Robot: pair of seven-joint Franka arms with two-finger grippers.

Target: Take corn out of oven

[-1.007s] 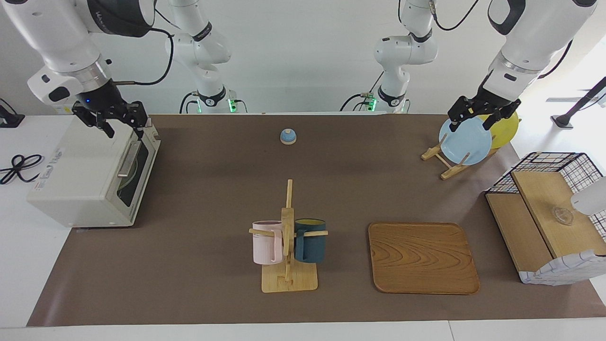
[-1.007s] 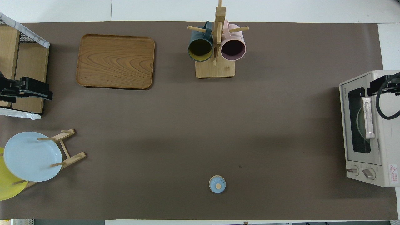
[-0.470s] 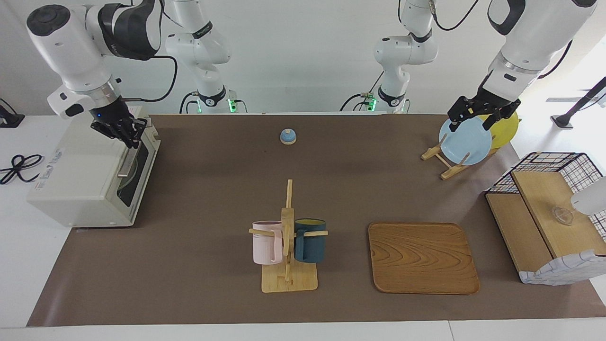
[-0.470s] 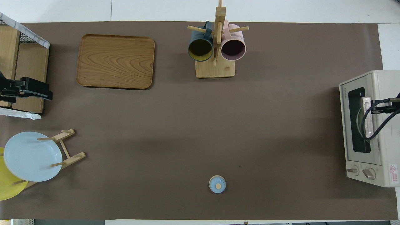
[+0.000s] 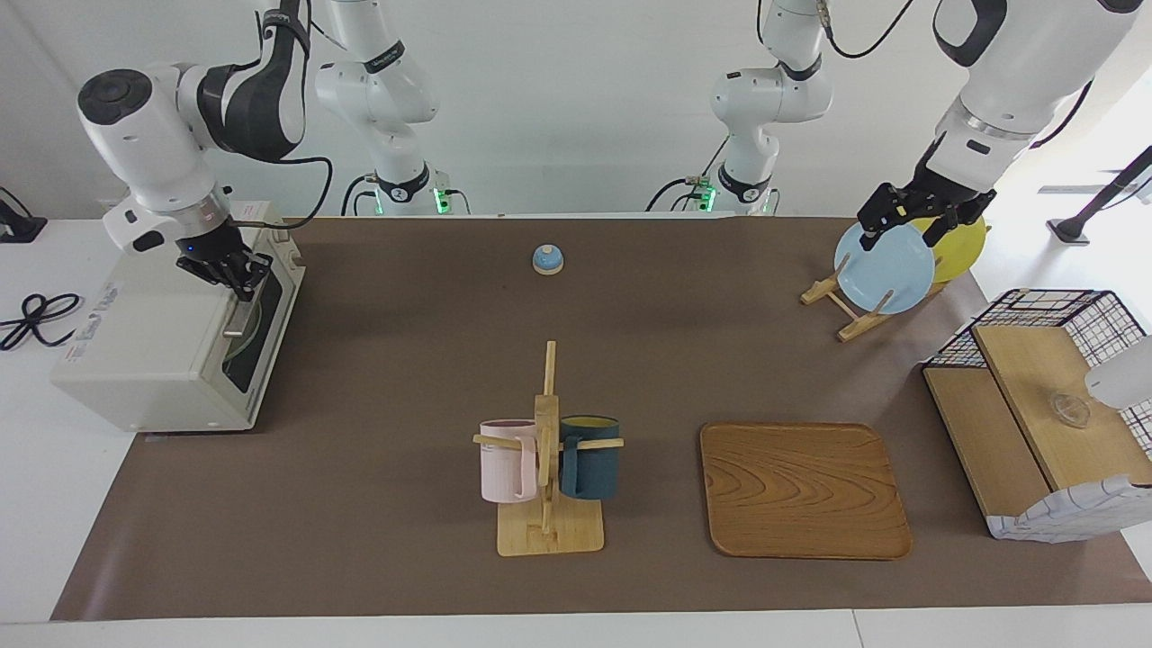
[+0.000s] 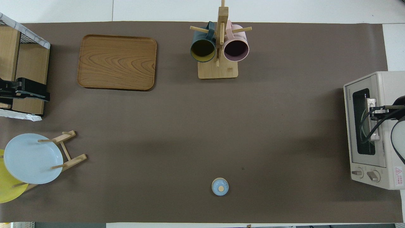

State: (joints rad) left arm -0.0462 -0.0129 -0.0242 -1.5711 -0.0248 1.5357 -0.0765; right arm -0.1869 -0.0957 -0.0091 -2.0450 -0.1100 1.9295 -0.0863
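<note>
Oven [image 5: 171, 342] at the surface's edge, door closed; corn unseen. My right tool [image 5: 236, 274] sits at the handle [image 5: 241, 310], grip undeterminable. Next: pull door down. Left tool [image 5: 918, 225] waits, spread.

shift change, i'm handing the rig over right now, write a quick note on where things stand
Right gripper: at the silver bar handle of the oven, at the right arm's end of the table; grip state unclear.
Left gripper: waits high over the wooden shelf with the wire basket.
Oven door shut. Corn not visible; only a round dish shows dimly through the glass.
Done: handle reached.
Left: pull the door open, take out the corn, set it down.
</note>
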